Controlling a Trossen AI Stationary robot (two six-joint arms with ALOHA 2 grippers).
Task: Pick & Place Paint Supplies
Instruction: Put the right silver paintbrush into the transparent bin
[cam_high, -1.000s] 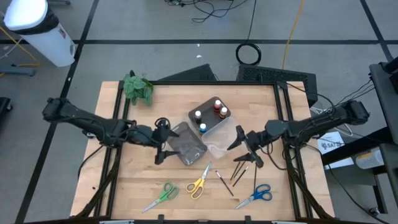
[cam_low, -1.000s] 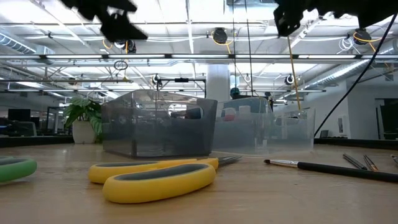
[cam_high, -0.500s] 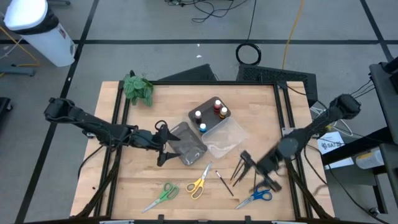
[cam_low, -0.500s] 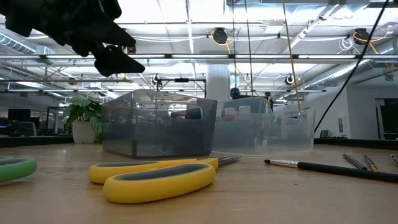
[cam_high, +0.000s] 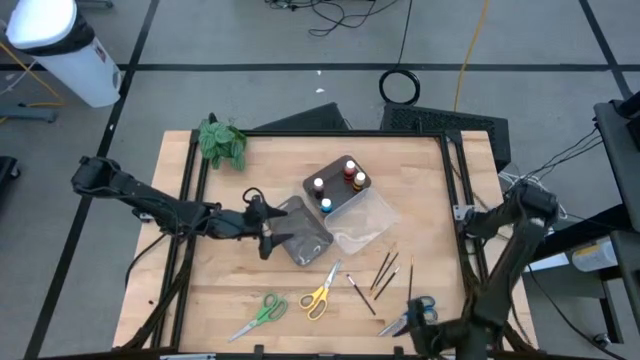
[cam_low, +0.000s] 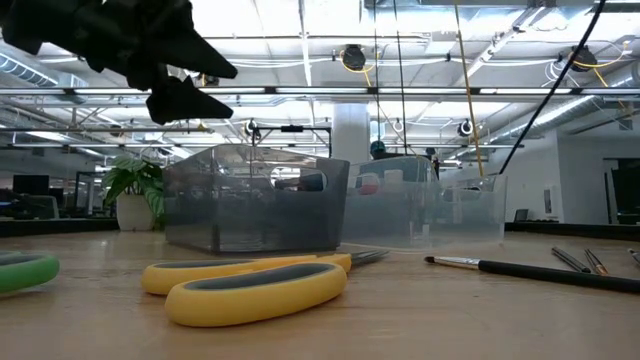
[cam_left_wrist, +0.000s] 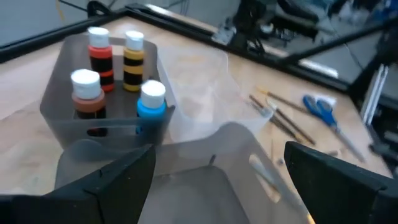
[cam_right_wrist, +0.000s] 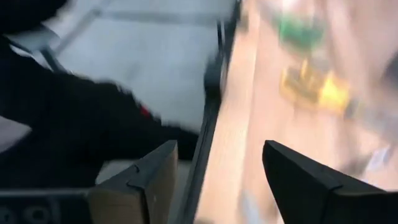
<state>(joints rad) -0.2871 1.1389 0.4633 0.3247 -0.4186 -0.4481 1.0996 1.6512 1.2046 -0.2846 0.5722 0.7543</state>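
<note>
Several paint bottles stand in a grey tray. Thin brushes lie on the wood. Near the front edge lie the yellow scissors, the green scissors and the blue scissors. My left gripper hovers open over a second grey tray, its fingers high above the table. My right gripper hangs at the near edge beside the blue scissors. In its blurred wrist view it stands open with nothing between the fingers.
A clear plastic tray sits against the two grey ones at mid-table. A green leafy plant stands at the far left corner. Bare wood stretches along the left and right sides. The dark table frame runs along the right edge.
My right arm has swung fast from beside the clear tray at mid-table toward the near edge, passing over the brushes and ending by the blue scissors, turning as it went. My left gripper has sunk a little and rolled over the grey tray.
</note>
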